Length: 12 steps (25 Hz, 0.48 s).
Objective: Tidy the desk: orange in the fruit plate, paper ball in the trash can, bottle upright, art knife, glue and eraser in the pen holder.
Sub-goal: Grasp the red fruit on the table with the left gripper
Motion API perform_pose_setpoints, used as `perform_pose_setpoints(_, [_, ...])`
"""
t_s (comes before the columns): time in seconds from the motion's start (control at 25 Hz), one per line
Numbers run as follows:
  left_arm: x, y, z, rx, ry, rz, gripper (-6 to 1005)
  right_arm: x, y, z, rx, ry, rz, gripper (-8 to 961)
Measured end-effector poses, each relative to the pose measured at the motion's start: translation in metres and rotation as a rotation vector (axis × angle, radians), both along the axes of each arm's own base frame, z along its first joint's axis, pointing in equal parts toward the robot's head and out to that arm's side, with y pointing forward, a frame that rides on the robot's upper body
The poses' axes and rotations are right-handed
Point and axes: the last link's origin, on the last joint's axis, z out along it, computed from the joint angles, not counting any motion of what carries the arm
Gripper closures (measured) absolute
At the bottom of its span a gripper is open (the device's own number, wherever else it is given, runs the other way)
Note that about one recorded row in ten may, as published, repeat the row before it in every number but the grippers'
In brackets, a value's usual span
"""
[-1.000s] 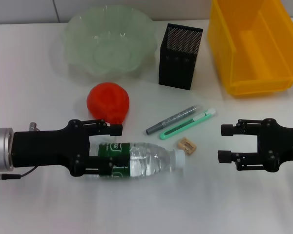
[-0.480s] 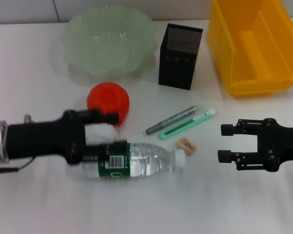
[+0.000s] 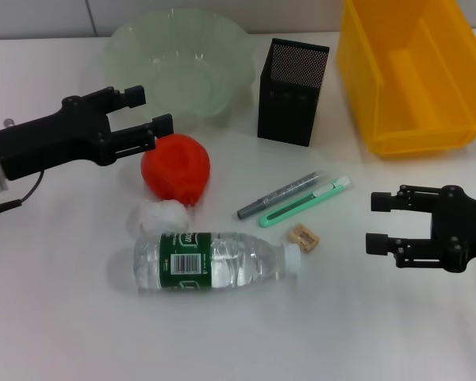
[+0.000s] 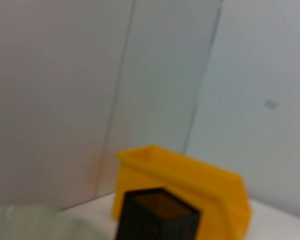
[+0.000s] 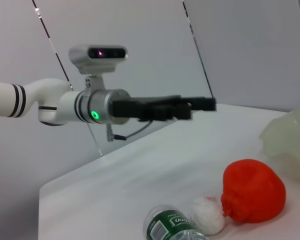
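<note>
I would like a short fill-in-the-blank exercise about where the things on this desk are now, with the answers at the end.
1. The bottle lies on its ____ on the desk.
2. The paper ball rests between the bottle and the ____.
3. The left gripper is open and holds ____.
4. The pen holder stands between the fruit plate and the ____ bin.

Answers: side; orange; nothing; yellow

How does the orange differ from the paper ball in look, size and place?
The orange is bright red-orange; the paper ball is white. The orange is clearly larger than the paper ball. The orange lies nearer the fruit plate; the paper ball lies against the bottle. Both rest on the desk, touching each other, neither put away.
</note>
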Motion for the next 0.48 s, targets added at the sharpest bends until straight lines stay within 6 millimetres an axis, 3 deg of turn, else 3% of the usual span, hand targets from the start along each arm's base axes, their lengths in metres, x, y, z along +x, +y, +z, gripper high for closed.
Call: perform_pose_setpoints(0.48, [-0.016,0.031,-0.04,-0.028,0.285,0.195,228,0.001,-0.002,0.0,-0.001,0.005,-0.006,210])
